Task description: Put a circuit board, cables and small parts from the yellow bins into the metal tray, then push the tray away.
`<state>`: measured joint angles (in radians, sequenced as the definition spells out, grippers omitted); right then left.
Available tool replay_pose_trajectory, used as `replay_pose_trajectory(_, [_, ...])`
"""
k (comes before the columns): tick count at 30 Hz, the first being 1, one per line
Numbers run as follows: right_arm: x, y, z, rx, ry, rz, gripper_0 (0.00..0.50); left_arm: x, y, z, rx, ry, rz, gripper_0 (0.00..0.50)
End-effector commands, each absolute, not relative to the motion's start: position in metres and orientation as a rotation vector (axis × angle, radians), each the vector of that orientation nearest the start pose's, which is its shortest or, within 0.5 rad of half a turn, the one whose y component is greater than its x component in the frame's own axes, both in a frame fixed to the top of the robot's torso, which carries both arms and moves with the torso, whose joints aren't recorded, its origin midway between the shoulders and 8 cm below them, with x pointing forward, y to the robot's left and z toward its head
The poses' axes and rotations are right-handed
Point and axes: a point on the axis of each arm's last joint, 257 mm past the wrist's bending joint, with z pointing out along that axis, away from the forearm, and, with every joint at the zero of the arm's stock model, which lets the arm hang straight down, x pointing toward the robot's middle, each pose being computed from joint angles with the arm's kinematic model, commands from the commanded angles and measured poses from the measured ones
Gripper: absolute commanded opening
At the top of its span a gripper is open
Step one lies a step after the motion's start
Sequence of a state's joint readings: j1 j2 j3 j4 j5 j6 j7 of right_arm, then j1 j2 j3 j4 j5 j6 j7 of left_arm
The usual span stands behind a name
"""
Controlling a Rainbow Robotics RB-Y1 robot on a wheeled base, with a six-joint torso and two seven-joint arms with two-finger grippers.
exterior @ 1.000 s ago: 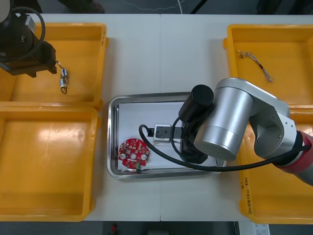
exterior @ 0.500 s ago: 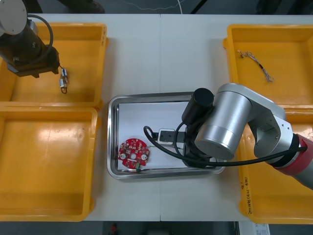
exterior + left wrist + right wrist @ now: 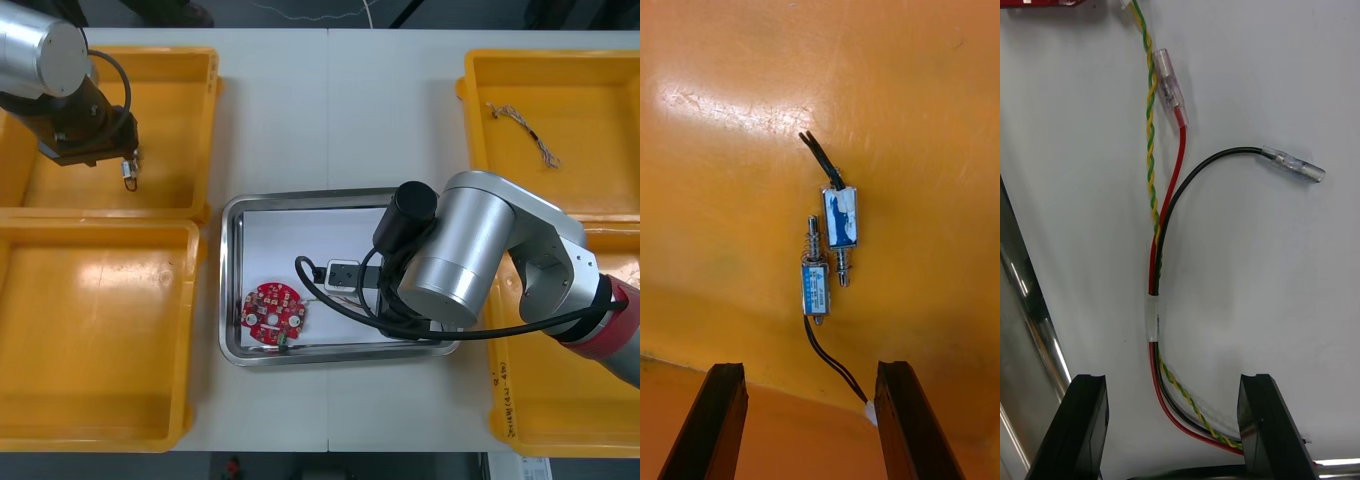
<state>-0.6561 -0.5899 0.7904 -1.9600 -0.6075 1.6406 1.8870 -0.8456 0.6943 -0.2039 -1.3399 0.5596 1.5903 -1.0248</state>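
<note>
Four bins stand on the counter (image 3: 330, 110), two at each side: left far bin (image 3: 175, 90), left near bin (image 3: 90, 330), right far bin (image 3: 580, 90), right near bin (image 3: 560, 400); one tray (image 3: 228, 280), white inside, lies between them.

The left arm (image 3: 70, 110) hangs over the left far bin; the left jaws are spread, the fingers (image 3: 722, 412) standing apart above the bin floor and pinching nothing; two small parts lie there side by side, touching or nearly so: one part (image 3: 840, 225) farther from the fingers, the other part (image 3: 815, 281) nearer, each trailing thin black leads.

The right arm (image 3: 470, 260) reaches over the right half of the tray; the right jaws are spread too, its fingers (image 3: 1259, 420) apart just above the white floor; one cable bundle (image 3: 1156, 300) lies on that floor, its near end between the fingers but not gripped: a red wire, a black wire and a green-and-yellow twisted pair.

One board (image 3: 272, 313) lies in the tray's near left part, well apart from the arm.

One thin twisted cable (image 3: 520, 128) lies alone in the right far bin.
</note>
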Motion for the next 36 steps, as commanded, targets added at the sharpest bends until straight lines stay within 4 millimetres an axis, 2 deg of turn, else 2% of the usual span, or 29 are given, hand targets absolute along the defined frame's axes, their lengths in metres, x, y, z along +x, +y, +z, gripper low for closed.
replay_pose_trajectory(1, [0.41, -0.103, -0.27, -1.781, 2.136, -0.282, 0.5, 0.593, 0.316, -0.138, -0.203, 2.554, 0.11, 0.5])
replay_pose_trajectory(6, [0.422, -0.1, -0.247, -1.716, 2.106, -0.299, 0.5, 0.598, 0.317, -0.151, -0.191, 2.554, 0.132, 0.5])
replay_pose_trajectory(14, [0.423, -0.119, -0.226, -1.651, 2.19, -0.315, 0.5, 0.597, 0.318, -0.164, -0.18, 2.574, 0.144, 0.5])
replay_pose_trajectory(19, [0.421, -0.148, -0.2, -1.566, 2.283, -0.355, 0.5, 0.597, 0.317, -0.172, -0.173, 2.581, 0.147, 0.5])
replay_pose_trajectory(28, [0.455, -0.168, -0.142, -1.35, 2.265, -0.33, 0.5, 0.599, 0.321, -0.19, -0.164, 2.576, 0.142, 0.5])
replay_pose_trajectory(36, [0.469, -0.208, -0.117, -1.219, 2.299, -0.355, 0.5, 0.594, 0.323, -0.201, -0.157, 2.593, 0.144, 0.5])
